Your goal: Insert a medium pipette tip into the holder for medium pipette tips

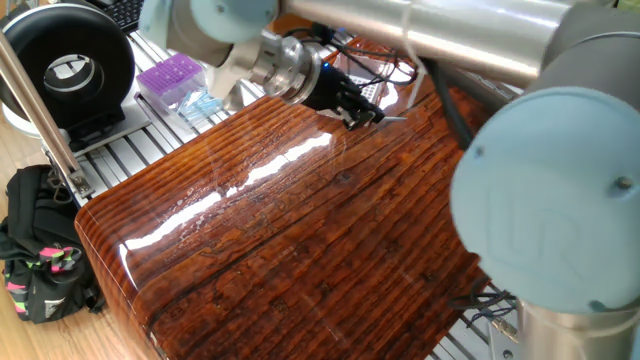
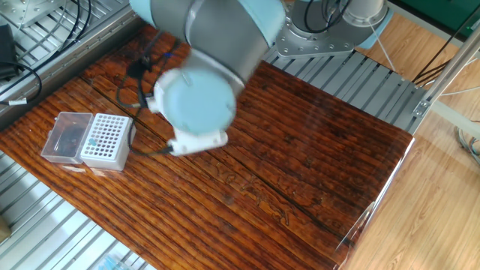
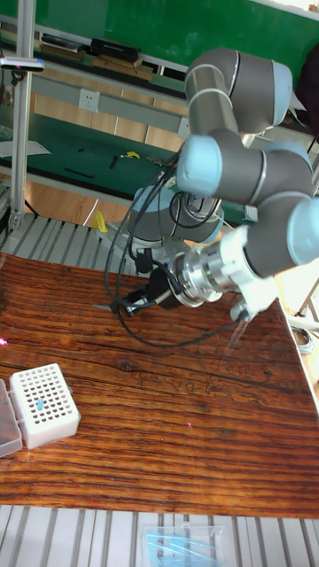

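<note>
My black gripper (image 1: 366,117) hangs above the wooden table (image 1: 300,240) and is shut on the medium pipette tip (image 1: 393,120), a thin translucent sliver poking out beyond the fingers. In the tall fixed view the gripper (image 3: 125,308) is up and to the right of the holder for medium pipette tips (image 3: 44,404), well apart from it, with the tip (image 3: 105,307) pointing left. The holder (image 2: 105,140) is a white box with a hole grid and a clear lid (image 2: 65,137) folded out beside it. A bluish tip stands in one hole. In the other fixed view the blurred wrist hides the gripper.
A purple tip rack (image 1: 170,75) and a black round device (image 1: 68,62) stand off the table's far corner. A black bag (image 1: 40,250) lies on the floor. A metal post (image 1: 40,115) rises by the table edge. A box of blue tips (image 3: 182,539) lies in front.
</note>
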Robot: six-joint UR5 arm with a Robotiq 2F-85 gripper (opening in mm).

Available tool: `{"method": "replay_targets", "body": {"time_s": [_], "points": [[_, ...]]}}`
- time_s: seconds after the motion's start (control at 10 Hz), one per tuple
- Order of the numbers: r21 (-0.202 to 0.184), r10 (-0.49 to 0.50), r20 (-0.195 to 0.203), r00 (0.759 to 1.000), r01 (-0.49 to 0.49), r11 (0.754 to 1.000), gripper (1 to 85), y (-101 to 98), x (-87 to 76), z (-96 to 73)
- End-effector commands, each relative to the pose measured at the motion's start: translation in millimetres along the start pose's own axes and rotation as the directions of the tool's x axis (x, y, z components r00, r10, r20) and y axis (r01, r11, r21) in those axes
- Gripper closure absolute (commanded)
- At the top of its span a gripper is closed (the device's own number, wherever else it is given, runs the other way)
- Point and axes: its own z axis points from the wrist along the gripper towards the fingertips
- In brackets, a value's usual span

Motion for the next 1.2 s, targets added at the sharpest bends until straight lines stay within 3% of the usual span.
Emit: {"method": "replay_targets", "body": {"time_s": [0.0, 0.1, 0.2, 0.3, 0.5, 0.7, 0.8, 0.9, 1.1], "points": [[-0.024, 0.088, 0.188, 0.978, -0.085, 0.996, 84.7, -2.7, -14.4, -15.0], [-0.054, 0.134, 0.242, 0.961, -0.124, 0.991, 84.7, 6.7, -26.3, -21.1], [-0.066, 0.15, 0.255, 0.955, -0.138, 0.988, 84.7, 12.8, -29.7, -26.8], [-0.044, 0.147, 0.223, 0.964, -0.141, 0.989, 84.7, 12.6, -24.3, -33.6], [-0.036, 0.177, 0.217, 0.96, -0.173, 0.984, 84.7, 19.2, -33.8, -50.8], [-0.02, 0.184, 0.248, 0.951, -0.185, 0.983, 84.7, 13.0, -33.4, -48.1], [-0.002, 0.178, 0.241, 0.954, -0.183, 0.983, 84.7, 6.4, -27.4, -41.0], [-0.014, 0.172, 0.258, 0.951, -0.174, 0.985, 84.7, 8.8, -32.0, -41.3], [-0.142, 0.244, 0.328, 0.913, -0.208, 0.968, 84.7, 33.0, -56.8, -49.6]]}}
